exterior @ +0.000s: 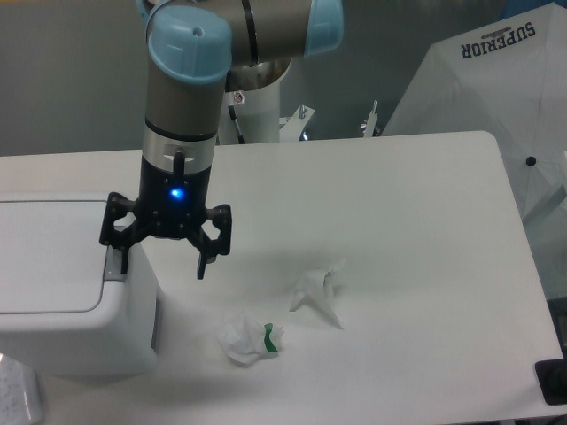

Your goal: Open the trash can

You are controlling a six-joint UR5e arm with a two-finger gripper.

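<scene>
Trash can [75, 305] sat at about eight o'clock on the tabletop [416, 257], a white boxy bin with rounded corners, cut off by the left edge of the view. Its flat lid [49, 257] lay shut, so I could not see whether anything was inside. I judged it stiff, smooth plastic, light for its bulk and likely to slide if shoved sideways. The lid looked too broad and slick to pinch. The place to work it was the grey strip [112, 264] on the lid's three o'clock edge, which I took for a push release, best pressed straight down.

My pincer [163, 259] hung over that edge with its fingers spread wide and nothing held. One finger [122, 258] sat at the strip, though I could not tell whether it touched. The other finger [203, 264] hung clear over bare tabletop.

Toward four o'clock from the bin lay a crumpled paper wad with a green scrap [250, 340]. A second wad [319, 292] lay near it at its two o'clock. Neither touched the bin.
</scene>
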